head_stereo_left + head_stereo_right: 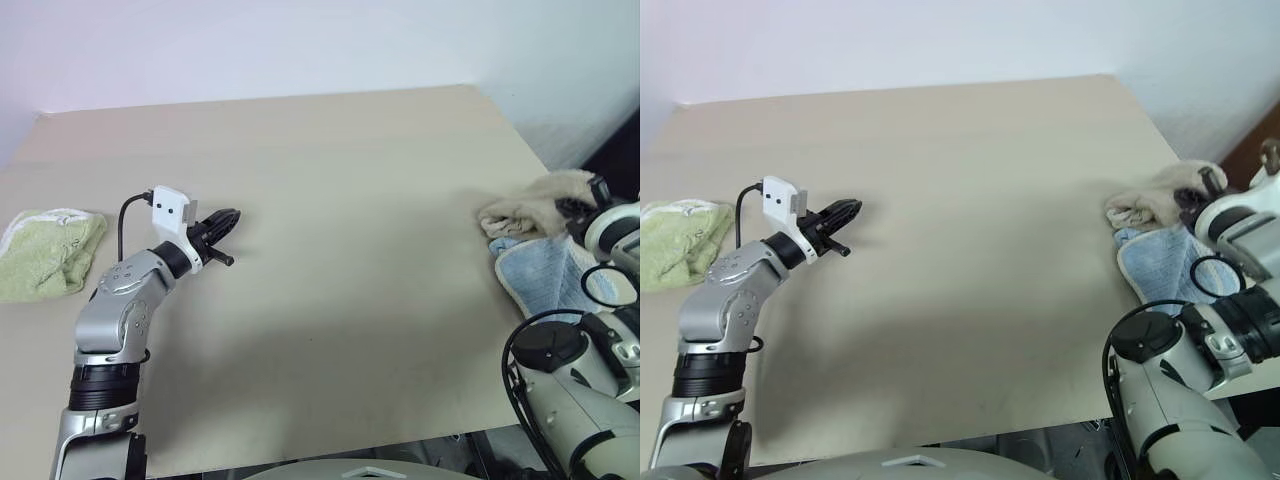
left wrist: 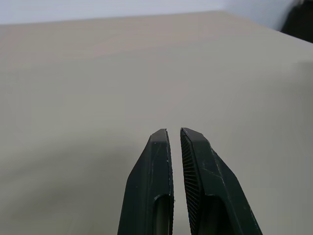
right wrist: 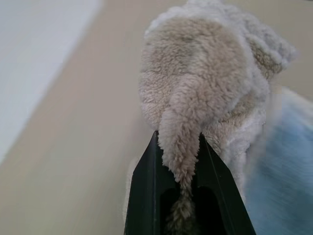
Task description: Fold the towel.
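Note:
The beige towel point(image 1: 530, 205) lies bunched at the table's right edge, partly on a light blue towel point(image 1: 545, 270). My right gripper point(image 3: 178, 147) is shut on a fold of the beige towel point(image 3: 205, 88), the cloth pinched between its black fingers point(image 3: 146, 181); in the head views the right hand point(image 1: 1205, 205) sits at the towel's right side. My left gripper point(image 1: 225, 222) hovers over the left-centre of the table, pointing right, shut with nothing between its fingers point(image 2: 156, 166).
A crumpled light green towel point(image 1: 45, 252) lies near the table's left edge. The tan table point(image 1: 360, 200) stretches bare between the two arms. The table's right edge point(image 1: 1160, 130) runs just beyond the towels.

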Robot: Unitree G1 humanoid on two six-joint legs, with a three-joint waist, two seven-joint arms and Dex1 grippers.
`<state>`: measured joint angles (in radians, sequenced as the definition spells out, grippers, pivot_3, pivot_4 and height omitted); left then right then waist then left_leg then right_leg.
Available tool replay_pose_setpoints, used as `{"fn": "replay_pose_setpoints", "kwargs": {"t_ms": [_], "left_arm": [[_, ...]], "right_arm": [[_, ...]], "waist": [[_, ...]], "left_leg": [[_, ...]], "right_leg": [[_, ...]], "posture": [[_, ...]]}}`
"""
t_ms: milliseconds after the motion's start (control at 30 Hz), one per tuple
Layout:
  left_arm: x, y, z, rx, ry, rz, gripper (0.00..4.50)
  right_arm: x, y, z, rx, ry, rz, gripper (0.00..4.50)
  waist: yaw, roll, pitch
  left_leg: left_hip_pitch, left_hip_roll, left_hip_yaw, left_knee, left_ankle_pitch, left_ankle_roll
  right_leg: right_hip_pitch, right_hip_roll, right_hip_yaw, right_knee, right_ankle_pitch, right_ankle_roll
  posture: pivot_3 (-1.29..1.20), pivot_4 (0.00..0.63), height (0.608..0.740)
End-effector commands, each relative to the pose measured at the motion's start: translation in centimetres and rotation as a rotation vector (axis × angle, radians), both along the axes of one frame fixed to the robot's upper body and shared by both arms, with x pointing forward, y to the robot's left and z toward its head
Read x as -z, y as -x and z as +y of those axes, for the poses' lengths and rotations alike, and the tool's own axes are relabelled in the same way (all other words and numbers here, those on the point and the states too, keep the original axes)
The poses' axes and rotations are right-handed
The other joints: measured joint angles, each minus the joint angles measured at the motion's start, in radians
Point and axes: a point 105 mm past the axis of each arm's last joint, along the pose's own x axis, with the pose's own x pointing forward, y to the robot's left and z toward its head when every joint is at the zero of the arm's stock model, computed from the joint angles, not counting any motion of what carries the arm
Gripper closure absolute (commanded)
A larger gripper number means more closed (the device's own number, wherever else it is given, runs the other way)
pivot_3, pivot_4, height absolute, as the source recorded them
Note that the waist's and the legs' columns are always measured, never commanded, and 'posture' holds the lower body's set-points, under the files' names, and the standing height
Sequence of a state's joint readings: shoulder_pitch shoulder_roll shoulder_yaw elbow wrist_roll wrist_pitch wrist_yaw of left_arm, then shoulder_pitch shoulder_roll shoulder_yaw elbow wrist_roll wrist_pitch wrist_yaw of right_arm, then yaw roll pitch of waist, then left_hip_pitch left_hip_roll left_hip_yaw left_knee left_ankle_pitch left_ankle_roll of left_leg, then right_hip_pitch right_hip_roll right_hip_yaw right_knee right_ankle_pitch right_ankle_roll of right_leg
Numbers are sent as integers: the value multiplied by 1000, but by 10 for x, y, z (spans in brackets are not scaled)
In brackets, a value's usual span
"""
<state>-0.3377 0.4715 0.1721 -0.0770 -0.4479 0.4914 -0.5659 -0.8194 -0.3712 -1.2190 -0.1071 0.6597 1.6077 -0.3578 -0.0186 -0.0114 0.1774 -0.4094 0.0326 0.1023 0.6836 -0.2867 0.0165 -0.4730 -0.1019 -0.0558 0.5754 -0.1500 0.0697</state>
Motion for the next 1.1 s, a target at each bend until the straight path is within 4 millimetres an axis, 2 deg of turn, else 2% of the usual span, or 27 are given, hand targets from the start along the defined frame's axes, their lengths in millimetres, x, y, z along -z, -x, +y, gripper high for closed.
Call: {"fn": "replay_pose_setpoints", "kwargs": {"t_ms": [33,167,267,400,633,833,967,1033,1100], "left_arm": [[-12,-3,-9,37,-8,-52,4074],[-12,-3,-10,42,-11,-53,4074],[-12,-3,-11,44,-12,-53,4074],[-12,-2,-12,46,-10,-53,4074],[-8,-3,-12,46,-6,-47,4074],[-8,-5,-13,50,-2,-49,4074],[-5,-7,-16,58,-19,-45,4074],[3,-5,-22,81,-64,-37,4074],[7,-4,-26,99,-91,-31,4074]], "right_arm": [[15,14,-7,105,-2,73,4471],[23,21,-10,155,-2,119,4471],[21,21,-9,155,12,116,3760],[19,20,-6,151,17,99,2378],[-5,22,-11,180,96,45,18],[-31,24,-25,233,311,9,18],[-43,12,-19,170,474,-26,18],[-63,-11,13,-25,800,-136,18],[-61,-23,43,-201,969,-208,18]], "waist": [[0,0,0],[0,0,0],[0,0,0],[0,0,0],[0,0,0],[1,0,0],[-1,0,0],[-2,1,0],[-8,0,0]], "left_leg": [[0,0,0,0,0,0],[0,0,0,0,0,0],[0,0,-1,0,0,0],[0,0,-1,0,0,0],[0,0,-1,0,0,0],[0,0,-1,0,0,0],[0,0,-1,0,0,0],[0,0,-1,0,0,0],[0,-1,-1,-1,0,0]], "right_leg": [[0,0,0,0,0,0],[0,0,0,0,1,2],[0,0,0,0,0,0],[0,0,0,0,0,0],[0,0,0,0,-1,0],[0,0,0,-1,-1,0],[0,0,0,-1,-1,0],[0,0,1,-2,-1,0],[0,0,1,-3,-2,1]], "posture": [[0,150,728],[0,150,728],[0,150,728],[0,150,728],[0,150,728],[0,150,728],[0,150,728],[0,150,728],[0,150,728]]}}
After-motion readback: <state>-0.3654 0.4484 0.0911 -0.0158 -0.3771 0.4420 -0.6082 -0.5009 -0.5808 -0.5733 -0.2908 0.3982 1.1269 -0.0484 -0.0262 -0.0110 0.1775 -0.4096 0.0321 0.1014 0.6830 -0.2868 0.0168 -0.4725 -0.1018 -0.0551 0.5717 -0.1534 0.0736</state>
